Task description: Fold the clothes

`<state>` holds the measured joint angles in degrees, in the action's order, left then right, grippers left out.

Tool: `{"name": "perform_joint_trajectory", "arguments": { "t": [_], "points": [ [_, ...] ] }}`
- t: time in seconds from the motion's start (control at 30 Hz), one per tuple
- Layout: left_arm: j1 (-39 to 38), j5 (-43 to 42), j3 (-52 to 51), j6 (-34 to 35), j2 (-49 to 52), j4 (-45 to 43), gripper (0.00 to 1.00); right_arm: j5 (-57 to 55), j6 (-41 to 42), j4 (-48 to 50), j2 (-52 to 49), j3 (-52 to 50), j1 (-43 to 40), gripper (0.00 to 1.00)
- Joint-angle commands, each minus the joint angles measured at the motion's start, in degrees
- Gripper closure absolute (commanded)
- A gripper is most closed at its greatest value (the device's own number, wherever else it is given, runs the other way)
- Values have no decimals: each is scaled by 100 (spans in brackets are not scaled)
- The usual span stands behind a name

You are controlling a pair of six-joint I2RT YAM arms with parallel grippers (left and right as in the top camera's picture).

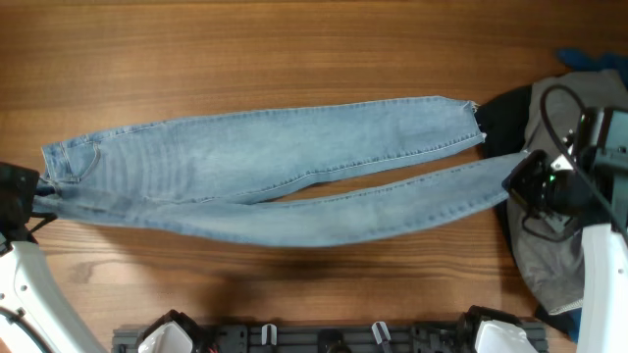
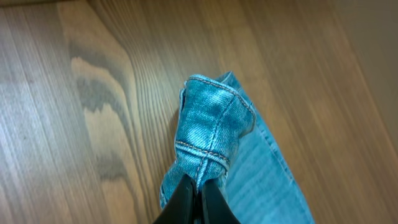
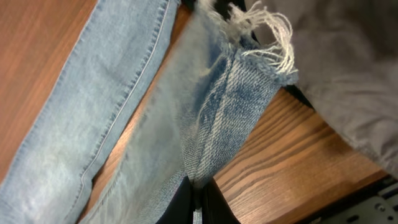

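I see washed-denim jeans [image 1: 265, 172] partly lifted: left gripper [image 2: 200, 188] pinches the bunched waistband [image 2: 211, 124], right gripper [image 3: 198, 190] pinches the frayed hem [image 3: 261, 43]; fingers mostly cropped, grip depth unclear.

Light blue washed jeans [image 1: 265, 162] stretched across the desk [image 1: 294, 49], near leg raised, legs apart, frayed hems rightward, waistband left.

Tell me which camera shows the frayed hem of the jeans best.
The right wrist view: the frayed hem is close up, loose threads clear. Overhead shows the whole jeans, hems tiny; the left wrist view shows only the waistband end.
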<state>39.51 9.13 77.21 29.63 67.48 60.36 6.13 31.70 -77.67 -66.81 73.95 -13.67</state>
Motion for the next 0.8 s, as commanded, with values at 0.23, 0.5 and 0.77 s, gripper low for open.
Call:
{"name": "perform_joint_trajectory", "arguments": {
  "t": [0.23,0.5,0.77],
  "points": [
    [35,-57,155,105,745,-229,96,-109,-505,372,-1513,133,-37,96],
    [-59,-76,155,293,1543,-450,96,428,-772,1178,-2216,133,52,96],
    [-234,-136,155,297,2039,-1056,96,446,-754,2122,-2616,133,437,96]
  ]
}}
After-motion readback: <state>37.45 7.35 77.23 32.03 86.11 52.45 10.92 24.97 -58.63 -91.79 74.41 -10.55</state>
